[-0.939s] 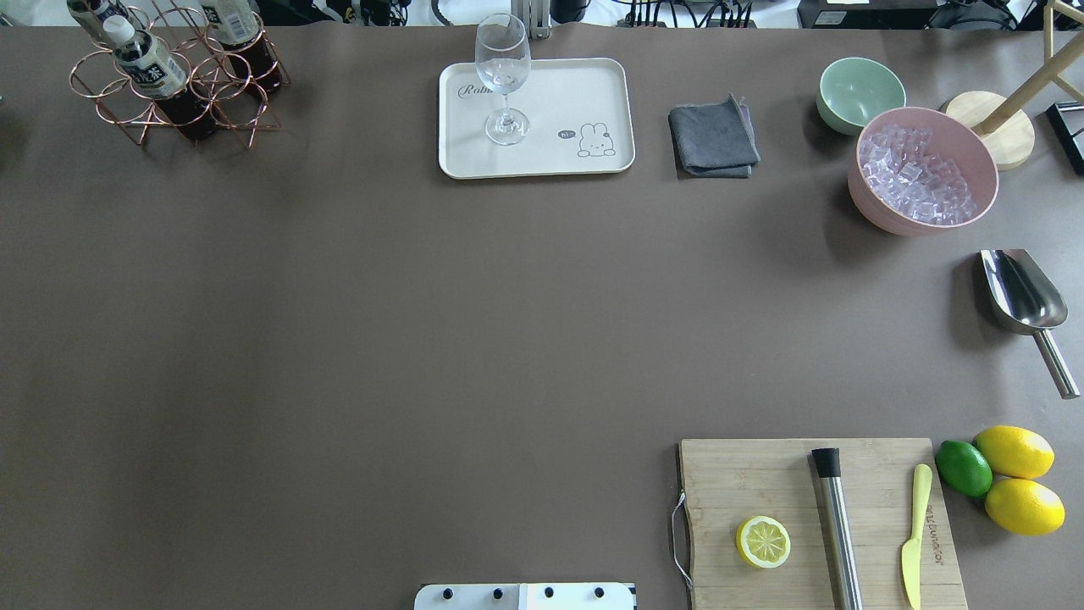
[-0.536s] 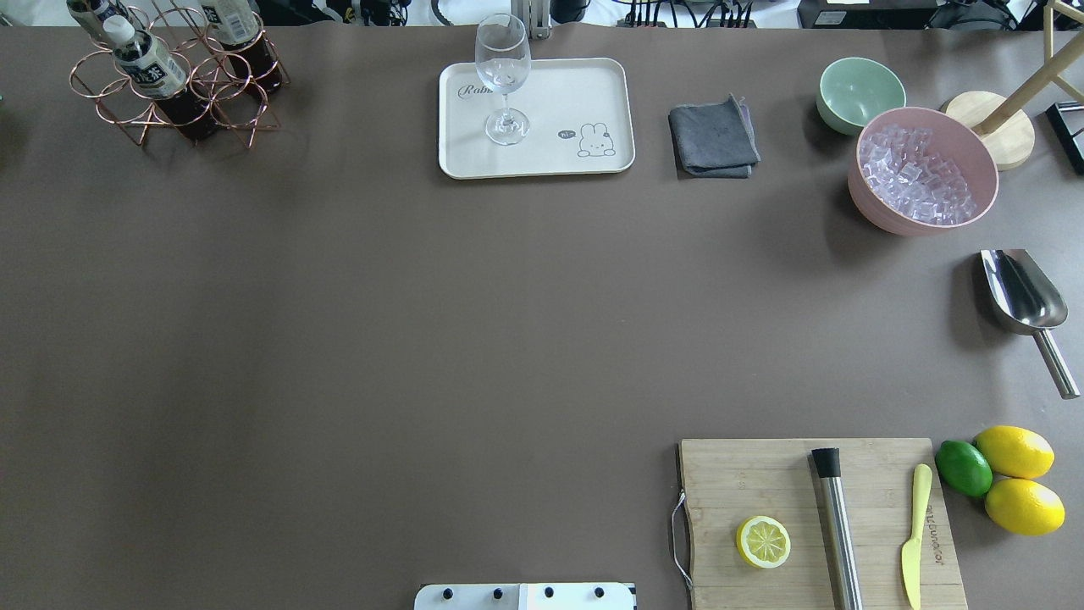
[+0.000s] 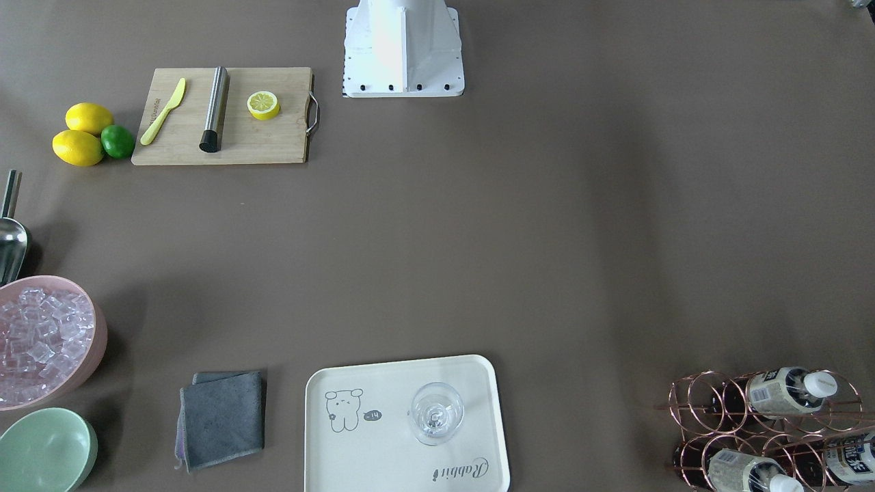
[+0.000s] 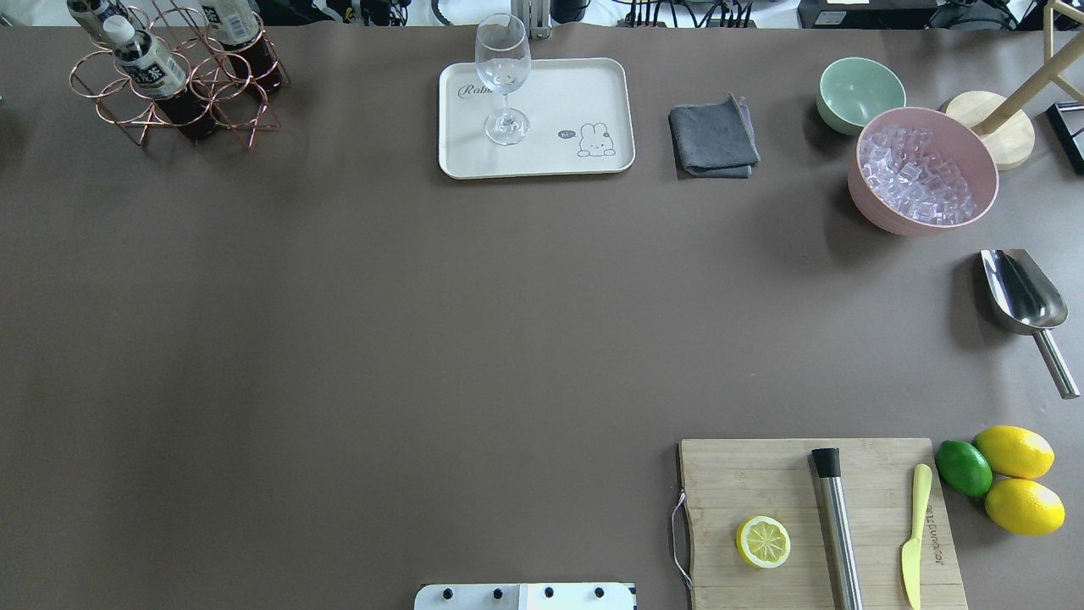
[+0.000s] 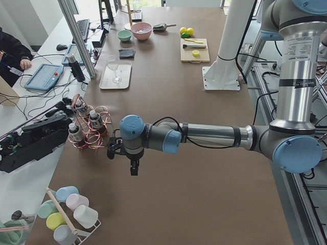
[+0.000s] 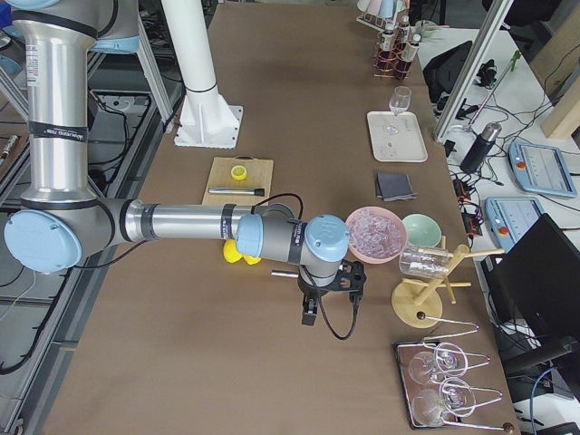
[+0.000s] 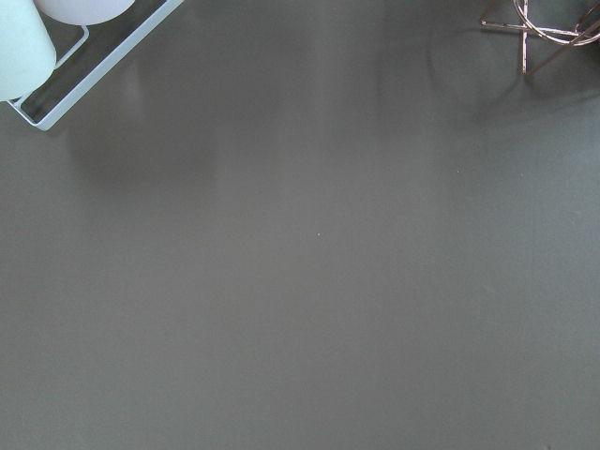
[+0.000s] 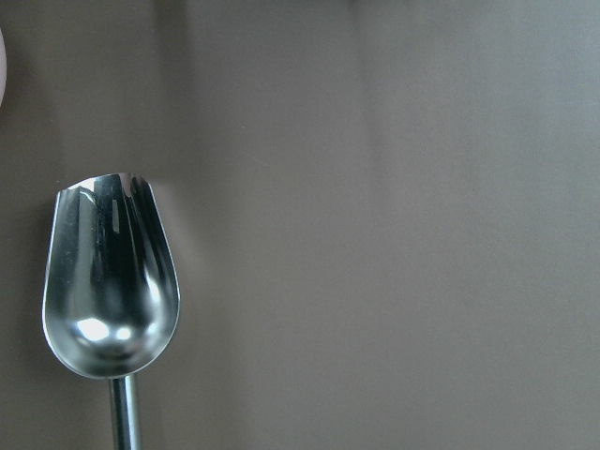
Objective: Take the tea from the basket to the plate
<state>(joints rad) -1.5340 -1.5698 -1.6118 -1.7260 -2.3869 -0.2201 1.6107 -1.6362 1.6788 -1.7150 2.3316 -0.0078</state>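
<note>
For the left gripper (image 5: 134, 166), cannot tell open or closed: shows only in a side view, fingers pointing down. Hangs over the tabletop near its left end, close to the basket (image 4: 229, 102) but apart from it. Catches only a foot of the wire at the top right of the left wrist view. Same for the right gripper (image 6: 308, 313): cannot tell its state. Hovers near the right end above the metal scoop (image 8: 111, 291), well apart from anything the task needs.

Tea (image 4: 148, 72) in the basket at the far-left corner of the tabletop. Three bottles alike, each in its own ring cell, white caps up. Cannot tell how far they lean. Plate (image 4: 584, 93) at the middle of the far edge, with a stemmed glass (image 4: 504, 76) standing toward its far-left corner and the rest bare.

By the look of it, not yet started: no bottle gripped, approach to the basket due next, probably by the left gripper as the nearer.

Possible trouble from here:
- Could drag or tip the whole basket by pulling a bottle sideways rather than straight out of its ring. Looks light and sits right at the corner, so could go over the edge.
- Could snag on the neighbouring rings or bump the other two bottles on the way in.
- Could lose the bottle from a high or shallow grasp on smooth round plastic.
- Could knock the glass over by setting down too near it. Better to aim for the bare right side.
- Could topple the bottle by releasing it tilted.
</note>
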